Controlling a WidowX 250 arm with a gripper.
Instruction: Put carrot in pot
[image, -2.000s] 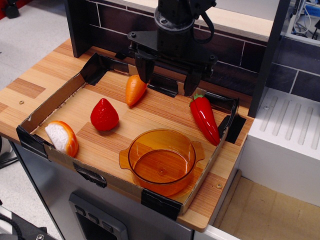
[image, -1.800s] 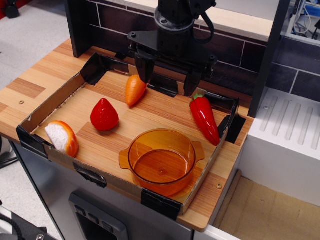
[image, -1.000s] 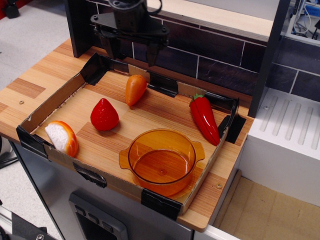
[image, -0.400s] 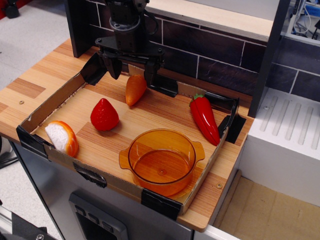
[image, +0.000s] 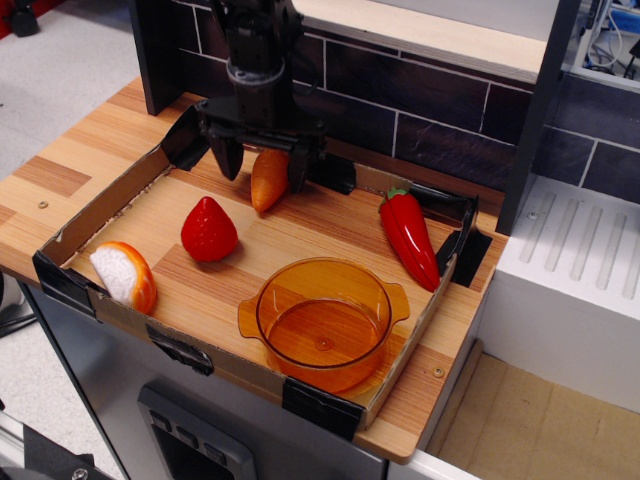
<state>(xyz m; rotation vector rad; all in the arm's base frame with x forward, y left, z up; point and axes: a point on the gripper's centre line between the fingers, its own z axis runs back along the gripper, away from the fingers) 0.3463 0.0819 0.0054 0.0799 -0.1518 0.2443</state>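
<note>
Nearest me, the pot (image: 323, 325) is sitting empty at the front of the cardboard tray (image: 95, 208), with the strawberry (image: 208, 230) and pepper (image: 410, 237) behind it. Farther back, my gripper (image: 264, 165) is now lower than a moment ago, jaws spread wide and straddling the carrot (image: 269, 179) lying on the wooden tabletop (image: 60, 170) before the dark brick wall (image: 440, 100).

The tool (image: 263, 170) is black. Between its prongs lies the carrot (image: 268, 180) — plain, smooth orange. In front of the tool, the strawberry (image: 208, 230) is glossy red; further forward, the pot (image: 322, 322) is see-through amber. Off to one side, the pepper (image: 409, 238) is red with a green stem. The counter (image: 70, 165) — striped light wood grain.
</note>
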